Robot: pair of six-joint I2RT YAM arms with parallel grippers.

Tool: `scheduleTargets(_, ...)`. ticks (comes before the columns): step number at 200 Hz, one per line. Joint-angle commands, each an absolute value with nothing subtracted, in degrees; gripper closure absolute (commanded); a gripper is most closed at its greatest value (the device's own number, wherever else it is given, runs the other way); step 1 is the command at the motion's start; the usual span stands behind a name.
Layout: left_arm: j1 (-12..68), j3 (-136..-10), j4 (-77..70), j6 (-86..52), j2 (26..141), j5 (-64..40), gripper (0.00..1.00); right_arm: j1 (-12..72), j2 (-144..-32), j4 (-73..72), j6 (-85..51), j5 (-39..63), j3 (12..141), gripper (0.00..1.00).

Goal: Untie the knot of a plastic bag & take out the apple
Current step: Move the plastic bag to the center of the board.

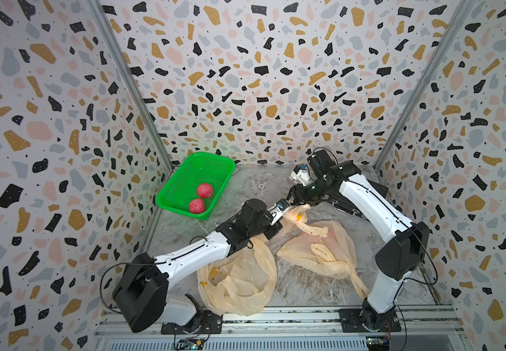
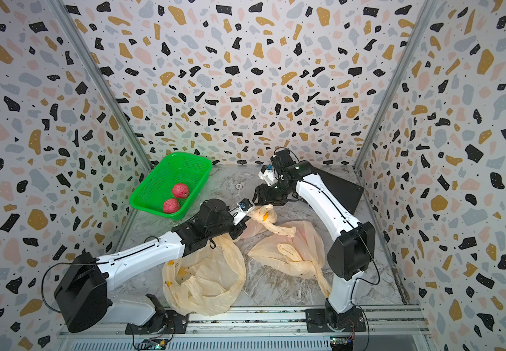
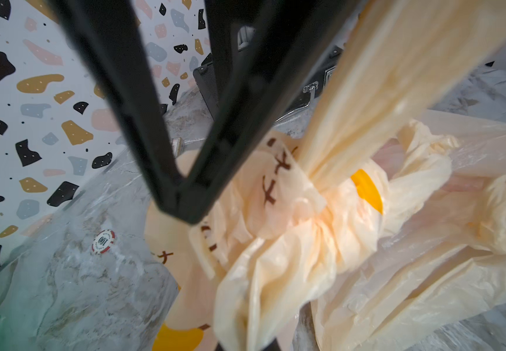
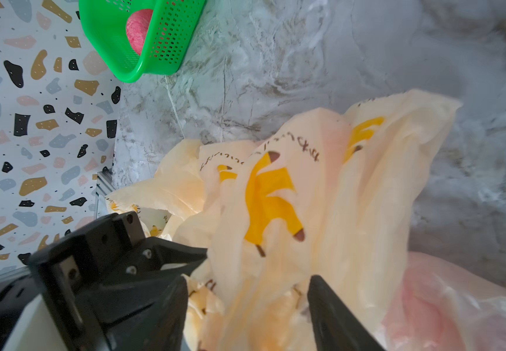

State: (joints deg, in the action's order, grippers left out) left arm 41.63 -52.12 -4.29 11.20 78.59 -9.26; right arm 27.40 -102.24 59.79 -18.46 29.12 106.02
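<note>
Left wrist view: the left gripper [image 3: 184,209] has its jaws pressed together, tips at the edge of the peach-coloured translucent plastic bag with yellow print [image 3: 276,258]. Whether any film is caught between them I cannot tell. A taut band of film [image 3: 382,91] runs out of the bag's bunched neck [image 3: 321,188], which looks knotted, not yet undone.

Right wrist view: the right gripper [image 4: 248,279] has its jaws spread, straddling the bag's upper folds without pinching them. The apple [image 4: 428,304] is most likely inside the bag, though I cannot make it out through the film.

Top views: the bag sits mid-tabletop [image 1: 306,291], between the two grippers. A green perforated plastic basket [image 1: 203,170] stands far left with two red apples [image 1: 205,190] in it. A second, knotted peach bag [image 2: 276,249] lies near right, and a slack open peach bag [image 2: 209,282] near left.

Risk, as I judge it: with the right jaws spread, only the left tips may hold anything. A pull on so little film could slip off or tear it. Pulling the wrong strand would cinch the knot tighter, and the apple's weight could drag the bag into its neighbours.
</note>
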Motion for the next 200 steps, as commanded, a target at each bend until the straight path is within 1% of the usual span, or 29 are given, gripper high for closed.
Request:
scheduleTargets(1,38.66,-50.37,-5.32,3.91,75.79,-16.53,1.0,24.26,-94.94,57.78,-19.68,27.42,107.72,0.33)
scheduleTargets(17,37.29,-48.95,-6.5,1.11,74.98,-18.27,1.0,23.09,-91.44,55.69,-19.8,27.48,104.42,0.34)
scheduleTargets(28,36.46,-48.94,-6.34,-0.3,74.87,-19.7,1.0,22.4,-89.12,54.51,-19.55,28.51,101.56,0.36)
scheduleTargets(32,36.06,-48.91,-6.33,-0.78,74.88,-20.47,1.0,22.32,-88.29,53.89,-19.16,29.24,100.3,0.38)
scheduleTargets(42,35.28,-48.9,-6.39,-1.92,75.05,-22.24,1.0,22.32,-86.58,52.16,-17.8,31.78,97.0,0.47)
scheduleTargets(55,34.52,-48.67,-6.78,-2.67,74.9,-23.07,1.0,22.31,-85.4,50.18,-16.53,35.42,92.47,0.56)
scheduleTargets(69,33.68,-48.1,-7.67,-3.8,74.4,-24.19,1.0,22.51,-85.12,47.3,-14.94,39.12,87.42,0.59)
scheduleTargets(116,32.61,-49.21,-7.06,-4.54,74.97,-26.75,1.0,24.42,-84.02,34.71,-9.56,37.3,77.05,0.5)
scheduleTargets(141,32.43,-49.77,-6.69,-5.06,75.71,-27.59,1.0,25.28,-84.42,33.45,-6.43,37.23,76.12,0.41)
scheduleTargets(156,32.17,-49.96,-6.68,-5.66,76.06,-28.01,1.0,26.07,-83.6,33.85,-4.92,37.43,75.51,0.38)
scheduleTargets(175,31.65,-50.36,-6.68,-6.05,76.55,-28.73,1.0,27.34,-81.15,33.62,-2.67,36.78,73.15,0.37)
scheduleTargets(200,30.82,-51.51,-6.33,-6.58,77.51,-30.4,1.0,28.42,-78.49,33.4,0.36,31.25,69.36,0.38)
